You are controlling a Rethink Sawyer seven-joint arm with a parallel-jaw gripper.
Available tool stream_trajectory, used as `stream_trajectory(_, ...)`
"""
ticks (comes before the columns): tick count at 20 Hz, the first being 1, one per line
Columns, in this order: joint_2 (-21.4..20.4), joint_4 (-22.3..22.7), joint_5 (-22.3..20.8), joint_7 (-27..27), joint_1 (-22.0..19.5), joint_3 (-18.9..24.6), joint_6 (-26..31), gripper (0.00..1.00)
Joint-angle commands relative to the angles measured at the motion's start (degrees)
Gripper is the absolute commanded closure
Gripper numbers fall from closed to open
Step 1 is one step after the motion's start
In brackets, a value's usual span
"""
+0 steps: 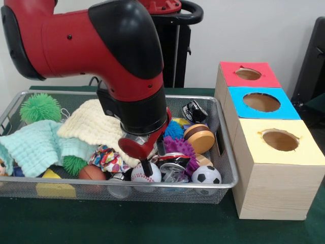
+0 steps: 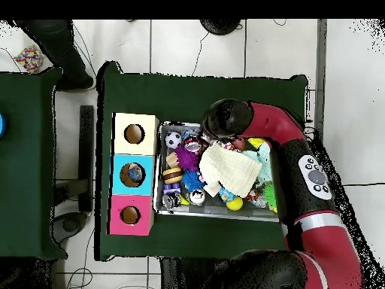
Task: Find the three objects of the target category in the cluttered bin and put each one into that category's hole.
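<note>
Along the bin's long edge that faces the front camera lie the likeliest targets. We judge them to be the sports balls, though the task sentence does not name the category. The baseball (image 1: 146, 173) sits against the mesh. The soccer ball (image 1: 206, 175) is in the corner nearest the boxes. The basketball (image 1: 91, 173) lies beside the cloths further along the same edge.

The hand (image 1: 147, 166) hangs directly over the baseball, touching or nearly touching it. We cannot tell whether it is released or clenched, because the wrist and a red tab block our sight. The overhead view hides it under the arm.

Around the baseball crowd a purple spiky ball (image 1: 180, 148), a crushed drink can (image 1: 172, 162) and a patterned bundle (image 1: 105, 157). A cream cloth (image 1: 94, 124) and a mint cloth (image 1: 38, 145) cover the middle of the wire bin (image 1: 229, 162).

Beside the bin's end stand the yellow box (image 1: 269, 178), the blue box (image 1: 238, 109) and the red box (image 1: 228, 71), each with a hole.

We see three risks:
- The round ball could squirt sideways against the mesh.
- A neighbouring toy could get pinched along with it.
- The cloth could snag on the lift.
</note>
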Motion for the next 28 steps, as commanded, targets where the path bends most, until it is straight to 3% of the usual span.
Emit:
stream_trajectory(1, 1.29, 1.30, 1.90, 2.27, -1.68, 2.32, 1.08, 0.00)
stream_trajectory(12, 2.18, 2.51, 3.81, 8.84, -1.71, 0.53, -3.16, 0.00)
stream_trajectory(28, 1.12, 5.66, 4.60, 10.68, -0.92, -0.48, -7.47, 0.00)
